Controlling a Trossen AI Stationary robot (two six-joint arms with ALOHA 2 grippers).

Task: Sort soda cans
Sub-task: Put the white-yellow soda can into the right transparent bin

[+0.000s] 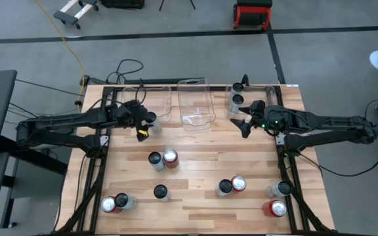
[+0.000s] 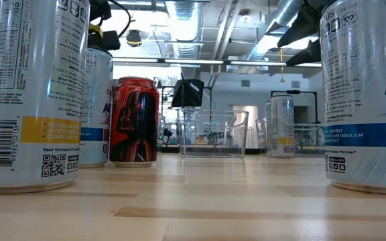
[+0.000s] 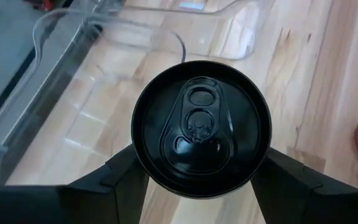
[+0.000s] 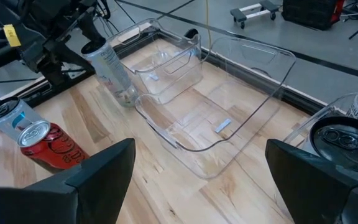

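Black-topped can (image 3: pixel 201 127) right under the left wrist camera, flanked by both fingers (image 3: pixel 114 180) of the left gripper (image 1: pixel 147 121); closing around it, contact not confirmable from here (looks snug on both sides, can't tell if it bears weight yet). Sits just beside the left clear bin (image 1: pixel 151 99), which lies just beyond the fingertips and shows nothing inside.

Right gripper (image 1: pixel 243 122) spread wide, holding nothing, hovering just in front of the right bin (image 1: pixel 251 95). Two dark-topped silver cans (image 1: pixel 237 94) already in that bin, directly behind the open fingers. Middle bin (image 1: pixel 196 103) between the two grippers, empty as far as visible.

Progress estimate: early. Two cans binned, one in hand or nearly so, roughly ten left on the table.

Remaining, all on the near side of both grippers:
- silver and red pair (image 1: pixel 163 158), close below the left gripper
- lone dark-topped can (image 1: pixel 160 192) further out
- red and silver pair (image 1: pixel 116 203) at the near left corner
- dark-topped and red pair (image 1: pixel 231 185), below the right gripper
- silver can (image 1: pixel 281 190) and red can (image 1: pixel 275 208) at the near right corner

No red cans sorted yet (likely destined for one of the empty bins; which one can't be told).
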